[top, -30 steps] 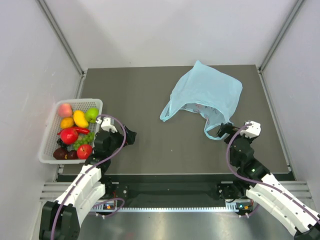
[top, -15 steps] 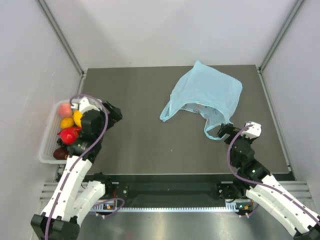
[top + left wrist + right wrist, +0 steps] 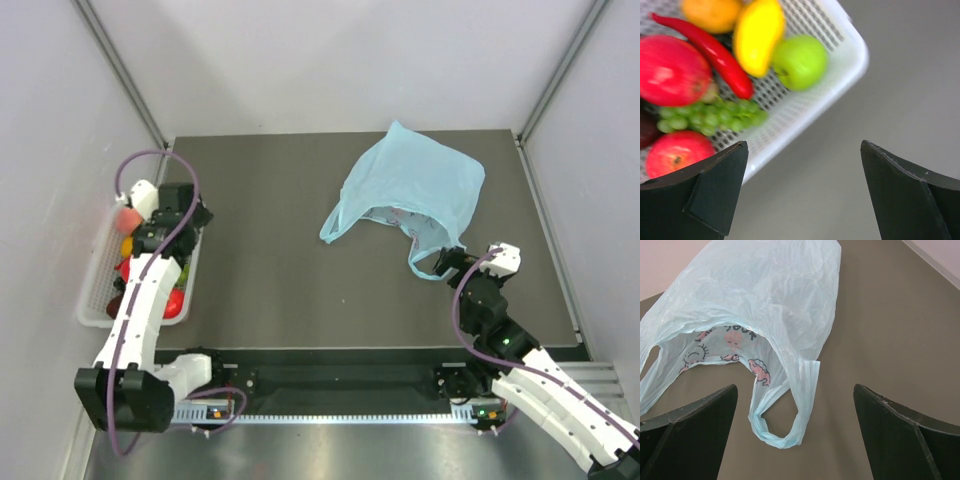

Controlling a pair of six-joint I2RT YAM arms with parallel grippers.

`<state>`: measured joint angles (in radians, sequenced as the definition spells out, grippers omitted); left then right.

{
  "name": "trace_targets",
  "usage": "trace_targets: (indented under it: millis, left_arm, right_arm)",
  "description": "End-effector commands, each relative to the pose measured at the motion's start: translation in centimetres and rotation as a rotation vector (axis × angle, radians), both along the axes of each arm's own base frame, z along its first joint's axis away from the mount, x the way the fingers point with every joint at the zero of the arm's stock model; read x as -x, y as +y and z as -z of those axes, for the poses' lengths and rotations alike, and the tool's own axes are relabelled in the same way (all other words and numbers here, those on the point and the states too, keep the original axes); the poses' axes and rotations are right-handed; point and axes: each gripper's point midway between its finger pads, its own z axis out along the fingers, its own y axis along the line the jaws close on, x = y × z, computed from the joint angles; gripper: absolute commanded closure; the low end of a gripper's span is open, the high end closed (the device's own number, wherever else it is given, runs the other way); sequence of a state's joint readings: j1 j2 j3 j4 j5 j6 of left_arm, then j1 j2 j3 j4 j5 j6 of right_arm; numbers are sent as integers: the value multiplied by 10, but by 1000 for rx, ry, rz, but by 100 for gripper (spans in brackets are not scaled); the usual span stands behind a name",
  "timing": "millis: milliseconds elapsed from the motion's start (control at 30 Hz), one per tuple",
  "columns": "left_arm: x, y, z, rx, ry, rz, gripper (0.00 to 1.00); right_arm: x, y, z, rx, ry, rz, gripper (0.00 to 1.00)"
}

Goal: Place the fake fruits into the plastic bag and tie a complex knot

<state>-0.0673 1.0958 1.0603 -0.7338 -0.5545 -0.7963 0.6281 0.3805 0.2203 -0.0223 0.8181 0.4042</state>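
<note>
**Barely started – fruit all in the basket, bag flat**

Both grippers are released and hold nothing. The left gripper (image 3: 803, 160) hangs with its jaws wide over the far right corner of the white mesh basket (image 3: 840, 80). The right gripper (image 3: 794, 390) is just as wide, just short of the plastic bag (image 3: 765, 300).

The bag lies limp on the table (image 3: 300, 270), on the right side, mouth towards the right arm. The fake fruits (image 3: 715, 75) are well apart from it, on the far left.

Risks, as I judge them:
- The fruits are glossy, round and packed touching, so a pinch could squirt one out or catch a neighbour.
- A descent from here could strike the basket wall and drag it.
- The bag's mouth gapes only a little, so a dropped fruit might roll off.

Count:
- One bag with two handles, and one basket.
- In the left wrist view: two red apples, one green apple (image 3: 800, 61), one mango (image 3: 759, 35), one orange, one bunch of grapes (image 3: 710, 117), one red chilli (image 3: 715, 52) and a dark fruit at the edge.
- The top view adds one pink peach (image 3: 128, 217).
</note>
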Motion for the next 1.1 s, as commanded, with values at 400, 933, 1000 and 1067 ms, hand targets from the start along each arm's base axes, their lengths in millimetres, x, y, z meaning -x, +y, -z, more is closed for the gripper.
trace_targets:
  millis: [400, 933, 1000, 1067]
  left_arm:
    - [-24, 86, 26, 168, -19, -210, 3]
    - [26, 120, 13, 27, 110, -274, 1]
    - [32, 125, 30, 92, 129, -299, 1]
    - [39, 132, 42, 127, 162, -336, 1]
  right_arm:
    - [-4, 8, -13, -22, -36, -25, 0]
    - [-7, 13, -11, -13, -28, -47, 0]
    - [-7, 13, -11, -13, -28, -52, 0]
    - [-7, 13, -11, -15, -31, -53, 0]
